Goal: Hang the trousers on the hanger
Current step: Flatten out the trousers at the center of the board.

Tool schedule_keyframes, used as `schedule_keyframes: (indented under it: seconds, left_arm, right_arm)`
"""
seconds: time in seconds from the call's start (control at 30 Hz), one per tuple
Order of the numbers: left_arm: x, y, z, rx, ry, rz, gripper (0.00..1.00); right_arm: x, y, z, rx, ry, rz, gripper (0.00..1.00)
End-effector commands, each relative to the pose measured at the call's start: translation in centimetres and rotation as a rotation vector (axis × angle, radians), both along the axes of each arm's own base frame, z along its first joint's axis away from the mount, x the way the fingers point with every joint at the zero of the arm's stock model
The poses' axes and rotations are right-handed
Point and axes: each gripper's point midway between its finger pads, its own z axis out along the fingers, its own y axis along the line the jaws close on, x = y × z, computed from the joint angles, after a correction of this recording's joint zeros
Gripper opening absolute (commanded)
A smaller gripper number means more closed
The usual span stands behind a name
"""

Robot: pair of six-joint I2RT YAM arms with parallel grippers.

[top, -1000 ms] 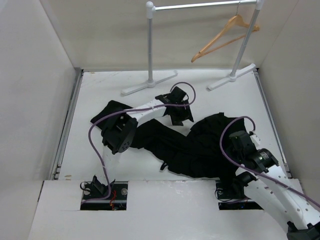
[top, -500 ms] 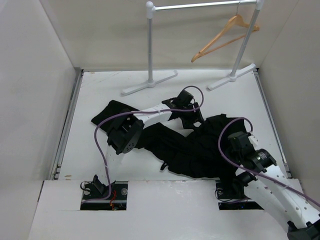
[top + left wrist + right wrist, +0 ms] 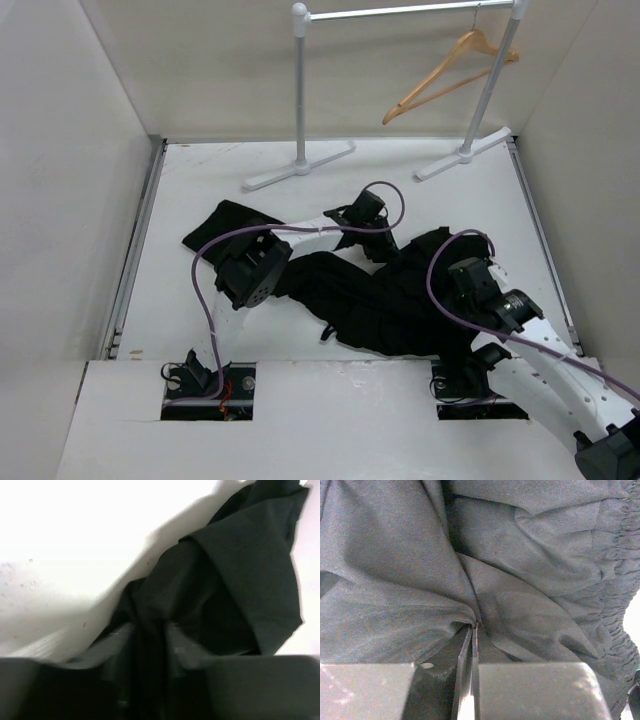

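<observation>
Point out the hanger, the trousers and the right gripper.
hanger (image 3: 405, 102), top external view, low end of its wooden shoulder.
trousers (image 3: 345, 290), top external view, middle of one leg.
right gripper (image 3: 472, 626), right wrist view, between its fingertips, pinched on the cloth.

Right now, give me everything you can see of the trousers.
The trousers are plain black soft fabric. They lie crumpled and creased on the white table, one leg stretched toward the far left and the rest bunched on the right. A gathered elastic waistband shows in the right wrist view. The left gripper holds a fold between its fingers. The right gripper is pinched shut on a pucker of cloth.
</observation>
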Motion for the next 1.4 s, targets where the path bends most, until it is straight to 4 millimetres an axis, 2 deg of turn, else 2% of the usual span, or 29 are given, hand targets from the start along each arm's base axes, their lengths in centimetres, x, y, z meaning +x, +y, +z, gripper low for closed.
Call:
schedule_keyframes:
  seconds: [0.0,0.1,0.17,0.23,0.3,0.4,0.5,0.63,0.73,0.8,0.83,0.87,0.93,0.97,1.03,1.07,1.1,1.17,1.27,1.3,1.37]
  left_arm:
    - [-0.1,-1.2,4.8,-0.11,-0.077,-0.032,0.16]
    - [-0.2,-0.5,4.4,-0.1,-0.068,-0.026,0.05]
    - [1.8,1.6,4.9,-0.076,-0.1,0.058,0.02]
    - [4.3,4.5,6.8,-0.059,-0.16,0.162,0.0]
    - [6.4,7.7,9.4,-0.049,-0.224,0.262,0.0]
    - [8.4,12.4,14.0,-0.056,-0.315,0.395,0.0]
    - [8.5,16.2,18.8,-0.056,-0.416,0.501,0.0]
    - [7.1,21.2,24.2,0.048,-0.608,0.626,0.0]
    - [6.7,24.9,25.9,0.2,-0.723,0.707,0.01]
    - [7.1,27.0,26.0,0.314,-0.76,0.744,0.01]
    - [7.4,27.4,26.2,0.353,-0.779,0.751,0.02]
    - [7.8,27.2,26.5,0.416,-0.822,0.733,0.04]
    - [9.1,26.3,25.8,0.516,-0.873,0.676,0.07]
    - [9.6,25.8,25.0,0.553,-0.868,0.645,0.1]
    - [9.3,25.4,23.5,0.543,-0.814,0.629,0.15]
    - [9.0,25.9,22.9,0.531,-0.782,0.643,0.16]
    - [8.5,27.0,22.0,0.527,-0.745,0.664,0.17]
    - [7.2,29.4,19.8,0.519,-0.664,0.709,0.21]
    - [4.8,33.6,15.6,0.546,-0.527,0.777,0.22]
    - [4.1,34.7,14.2,0.556,-0.479,0.788,0.23]
    - [3.1,35.5,12.2,0.542,-0.407,0.777,0.31]
  right_arm:
    - [0.7,0.6,0.9,0.021,-0.048,0.019,0.07]
    - [0.8,0.5,1.0,0.023,-0.057,0.017,0.07]
    - [1.2,0.5,1.3,0.028,-0.073,0.011,0.07]
    - [1.7,0.8,1.9,0.039,-0.097,0.013,0.07]
    - [2.3,1.2,2.6,0.051,-0.124,0.021,0.07]
    - [3.2,1.7,3.4,0.056,-0.146,0.029,0.07]
    - [3.9,2.0,3.8,0.053,-0.153,0.038,0.07]
    - [5.0,2.6,4.5,0.059,-0.178,0.048,0.07]
    - [6.1,3.4,4.9,0.065,-0.193,0.065,0.07]
    - [7.2,3.7,4.9,0.047,-0.196,0.077,0.07]
    - [7.6,3.8,4.8,0.039,-0.194,0.078,0.07]
    - [8.0,4.0,4.8,0.032,-0.188,0.081,0.06]
    - [8.8,4.0,5.0,0.019,-0.196,0.078,0.09]
    - [9.3,4.2,5.2,0.011,-0.208,0.091,0.14]
    - [10.4,4.1,6.2,-0.011,-0.241,0.115,0.38]
    - [10.9,3.9,6.6,-0.022,-0.254,0.129,0.5]
    - [11.5,3.6,6.9,-0.036,-0.264,0.135,0.6]
    - [12.9,3.0,7.5,-0.049,-0.279,0.134,0.68]
    - [15.6,2.6,7.8,-0.054,-0.304,0.126,0.7]
    - [16.6,2.7,7.2,-0.061,-0.296,0.136,0.69]
    - [19.1,3.2,5.6,-0.094,-0.243,0.182,0.65]
